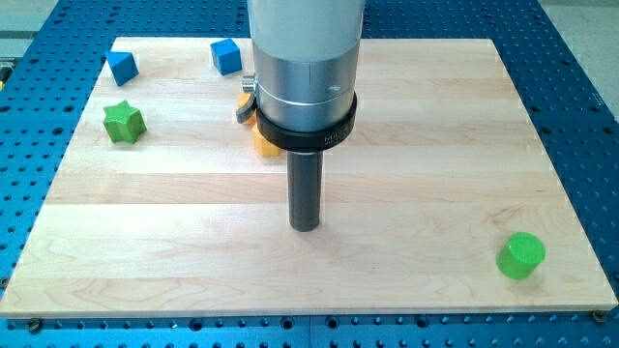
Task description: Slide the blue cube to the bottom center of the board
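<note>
A blue cube (226,55) sits near the board's top edge, left of the arm. A second blue block (122,67) lies at the top left corner. My tip (306,226) rests on the wooden board (435,145) near its centre, far below and to the right of the blue cube, touching no block. The arm's wide metal body hides part of the board behind it.
A green star-shaped block (124,122) lies at the left side. A green cylinder (521,255) stands at the bottom right. An orange-yellow block (264,145) shows partly behind the arm. A blue perforated table (580,58) surrounds the board.
</note>
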`<state>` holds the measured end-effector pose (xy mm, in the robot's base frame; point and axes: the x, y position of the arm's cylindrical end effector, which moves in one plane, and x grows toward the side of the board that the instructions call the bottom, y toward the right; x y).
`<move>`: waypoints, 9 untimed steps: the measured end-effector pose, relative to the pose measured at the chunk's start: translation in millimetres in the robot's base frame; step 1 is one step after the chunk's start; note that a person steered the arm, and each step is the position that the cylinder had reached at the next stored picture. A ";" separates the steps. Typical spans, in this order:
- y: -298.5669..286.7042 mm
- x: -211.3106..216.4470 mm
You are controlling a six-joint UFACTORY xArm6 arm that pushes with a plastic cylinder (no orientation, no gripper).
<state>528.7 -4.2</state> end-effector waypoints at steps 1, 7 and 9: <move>0.0 -1.9; -110.6 -306.0; -169.6 -329.1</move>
<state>199.6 -173.8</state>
